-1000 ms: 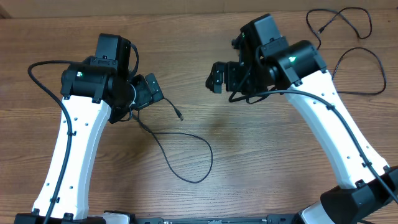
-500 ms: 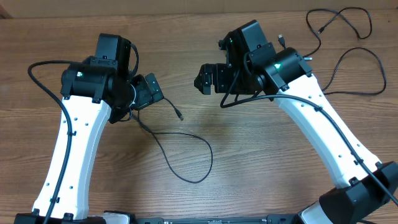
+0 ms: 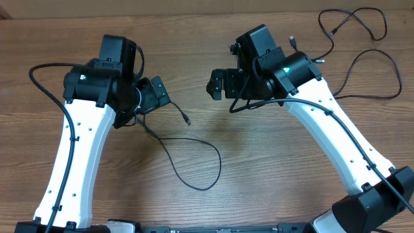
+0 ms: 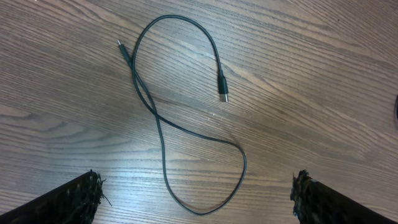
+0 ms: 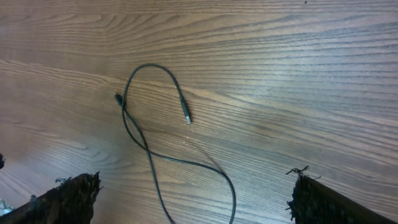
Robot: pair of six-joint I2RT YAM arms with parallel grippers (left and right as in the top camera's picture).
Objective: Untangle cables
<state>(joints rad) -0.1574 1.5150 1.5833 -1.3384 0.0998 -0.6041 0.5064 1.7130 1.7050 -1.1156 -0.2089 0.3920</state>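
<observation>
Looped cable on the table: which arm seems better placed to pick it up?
Left, likely: the left gripper, open, hovers right over the cable; the right gripper sits farther off.

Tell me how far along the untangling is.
Done: the mid-table cable lies alone, and the far-right cable sits well apart from it. In hand: nothing; the left gripper and right gripper hover open and empty. Left: the mid-table cable crosses itself and needs straightening.
</observation>
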